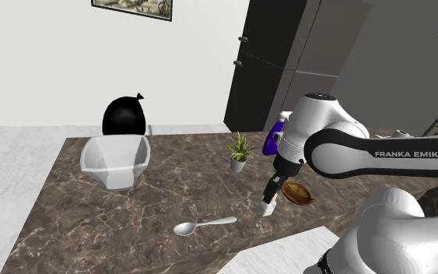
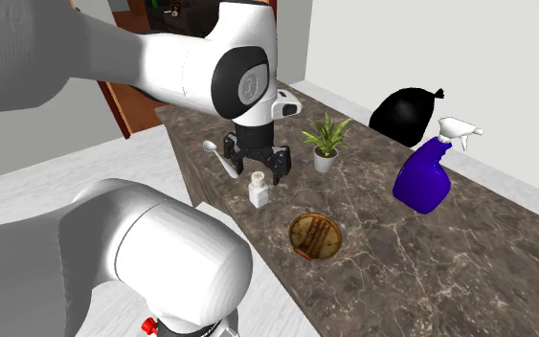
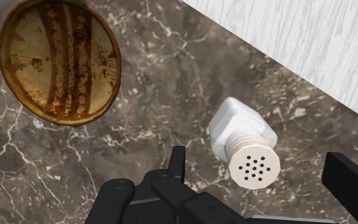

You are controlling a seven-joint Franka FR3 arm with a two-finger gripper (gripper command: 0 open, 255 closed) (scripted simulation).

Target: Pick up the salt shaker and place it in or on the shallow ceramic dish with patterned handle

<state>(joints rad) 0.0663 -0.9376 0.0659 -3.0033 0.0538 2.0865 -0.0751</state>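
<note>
Several things lie spread across a dark brown marble countertop (image 1: 170,194) veined in white. Starting at the shoulder view's left, a glossy black knotted bag (image 1: 124,117) sits at the far edge by the white wall. A wide white faceted bowl (image 1: 116,162) stands just in front of it. Nearer the front edge lies a silvery metal spoon (image 1: 201,226), its bowl end to the left. Past the middle stands a small green plant in a pale pot (image 1: 239,152). Just to its right is a deep blue spray bottle (image 1: 273,141), partly hidden behind the white arm. Below the bottle, the all-black two-finger gripper (image 1: 270,196) points down at the counter, spread wide. The small white salt shaker with a round perforated cap (image 1: 267,209) stands upright on the marble near the counter's front edge, right under the gripper. In the wrist view it sits between the two fingers (image 3: 178,164) with marble showing on either side, so neither finger touches it. Just to the salt shaker's right in the shoulder view, apart from it, rests the shallow round brown dish (image 1: 296,193). The wrist view shows its tan inside painted with dark reddish stripes.
</note>
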